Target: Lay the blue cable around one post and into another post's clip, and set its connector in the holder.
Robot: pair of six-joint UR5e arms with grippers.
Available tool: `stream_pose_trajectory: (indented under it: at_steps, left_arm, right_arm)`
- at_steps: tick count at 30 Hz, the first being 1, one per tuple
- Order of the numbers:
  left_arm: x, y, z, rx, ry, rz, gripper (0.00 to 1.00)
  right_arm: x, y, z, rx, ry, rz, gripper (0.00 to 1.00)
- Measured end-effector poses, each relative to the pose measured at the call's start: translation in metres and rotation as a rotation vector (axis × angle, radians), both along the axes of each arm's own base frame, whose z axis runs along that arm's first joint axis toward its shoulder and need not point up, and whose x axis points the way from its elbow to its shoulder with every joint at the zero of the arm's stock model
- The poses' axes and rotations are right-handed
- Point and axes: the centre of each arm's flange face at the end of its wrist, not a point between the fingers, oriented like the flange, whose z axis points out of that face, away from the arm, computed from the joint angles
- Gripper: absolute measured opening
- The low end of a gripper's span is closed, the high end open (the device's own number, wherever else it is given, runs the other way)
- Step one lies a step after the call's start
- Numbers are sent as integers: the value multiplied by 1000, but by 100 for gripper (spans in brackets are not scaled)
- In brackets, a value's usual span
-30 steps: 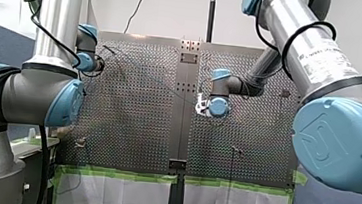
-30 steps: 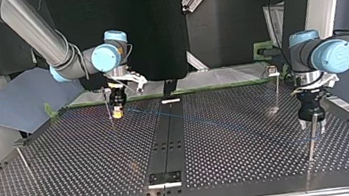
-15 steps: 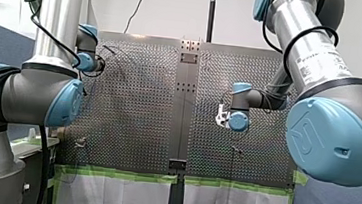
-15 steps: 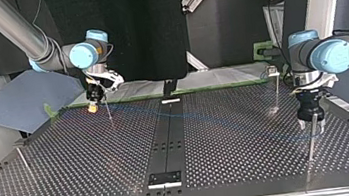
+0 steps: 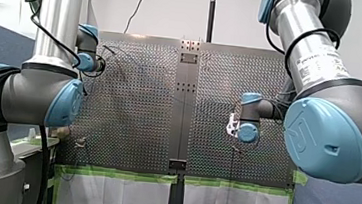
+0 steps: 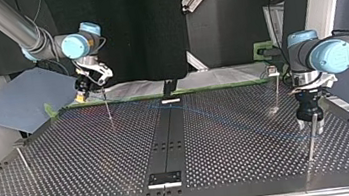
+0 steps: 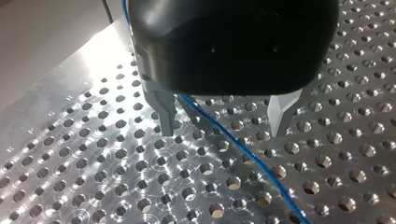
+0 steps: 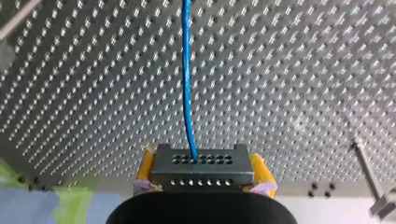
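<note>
The metal fingers [image 7: 164,114] of my left gripper [image 7: 220,131] stood spread, gripping nothing. The blue cable [image 7: 243,149] ran loose between them, closer to one finger than the other, and went on ahead of the fingertips over the perforated table [image 7: 93,163]. On my right gripper [image 8: 201,161], the yellow pads [image 8: 145,165] pinched the two sides of the dark connector [image 8: 201,173], held up off the table. The cable came out of the connector's holed face, midway between those fingers, and stretched straight ahead of them. A thin post [image 8: 366,170] stood off to one side of the right fingers, apart from them. In the top view, another post [image 6: 312,142] rose just beside my left gripper's fingers; whether it touched them could not be told.
</note>
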Motion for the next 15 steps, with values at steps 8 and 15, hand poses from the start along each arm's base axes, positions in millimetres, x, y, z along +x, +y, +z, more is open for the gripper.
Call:
stream_pose_trajectory:
  at_steps: [8, 15]
  left_arm:
    - [0, -2, 0, 0, 2, -4, 99]
    - [0, -6, -1, -1, 3, -11, 99]
  right_arm:
    - [-31, 6, -22, 8, -17, -27, 0]
    - [-57, 18, -61, 52, -13, -44, 0]
